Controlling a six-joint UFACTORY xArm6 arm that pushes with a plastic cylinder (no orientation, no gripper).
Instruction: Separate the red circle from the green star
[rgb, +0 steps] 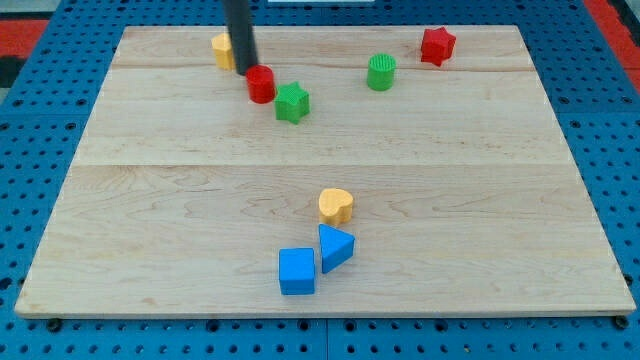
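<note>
A single camera looks down at the wooden bench (330, 200) from above and in front, tilted so that the near edge lies along the view's bottom and the far edge near the view's top. The board narrows toward the top, which shows the slant of the view. It stands close enough that the bench nearly fills the frame, with a blue perforated surface (40, 200) showing around its edges. The dark rod (240, 35) enters from the view's top, cut off by the frame.

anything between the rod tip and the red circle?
Nothing. In the camera view my tip sits right at the red circle block's upper-left edge; green star block lies on its far side.
</note>
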